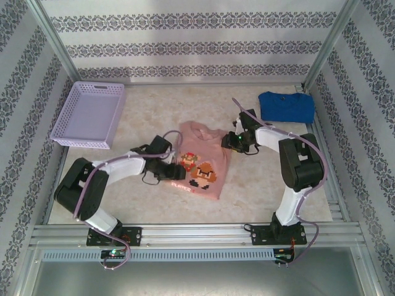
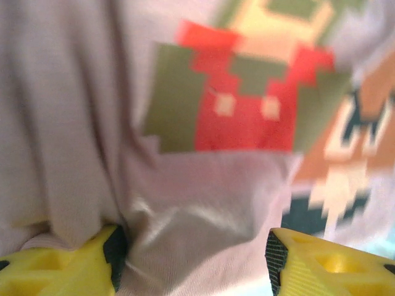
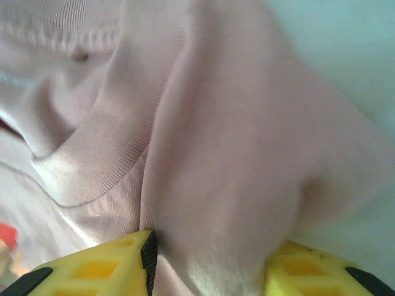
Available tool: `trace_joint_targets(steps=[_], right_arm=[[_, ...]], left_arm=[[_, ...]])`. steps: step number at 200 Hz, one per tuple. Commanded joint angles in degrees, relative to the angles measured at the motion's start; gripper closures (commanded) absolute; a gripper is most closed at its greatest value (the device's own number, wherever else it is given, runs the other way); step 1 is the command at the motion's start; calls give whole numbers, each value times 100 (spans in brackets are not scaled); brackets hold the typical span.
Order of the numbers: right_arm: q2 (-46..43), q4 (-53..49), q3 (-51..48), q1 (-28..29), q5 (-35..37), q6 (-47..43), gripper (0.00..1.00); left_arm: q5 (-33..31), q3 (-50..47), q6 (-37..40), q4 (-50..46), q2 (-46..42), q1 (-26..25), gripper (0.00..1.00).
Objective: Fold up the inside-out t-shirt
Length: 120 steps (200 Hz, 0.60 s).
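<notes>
Both pincers, left pincer [image 2: 192, 262] and right pincer [image 3: 210, 265], are part open at the t-shirt [image 1: 203, 161].

Left wrist view: pixel print [image 2: 247, 105] blurred, cut off at the top edge. Right wrist view: t-shirt [image 3: 203, 154] fabric hides the fingertips' [image 3: 99, 271] inner faces.

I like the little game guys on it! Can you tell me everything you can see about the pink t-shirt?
The pink t-shirt is soft, thin knit cloth, lying mostly flat but wrinkled in the middle of the table. It has a ribbed collar and blocky pixel characters in red, green, brown and orange. The left gripper has its yellow fingers wide apart over the fabric, and the right gripper has a fold near the collar between its own.
</notes>
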Motion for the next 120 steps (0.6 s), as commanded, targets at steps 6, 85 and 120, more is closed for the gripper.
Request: trace_joint_targets(steps=[6, 85, 120], right_arm=[[-74, -606, 444, -46, 219, -633, 55], [299, -656, 1157, -227, 680, -729, 39], [618, -762, 1436, -228, 515, -745, 31]], left_arm=[[-94, -184, -307, -167, -762, -229, 36], [-607, 1782, 490, 379, 725, 1437, 30], [-683, 3132, 955, -79, 2026, 1605, 26]])
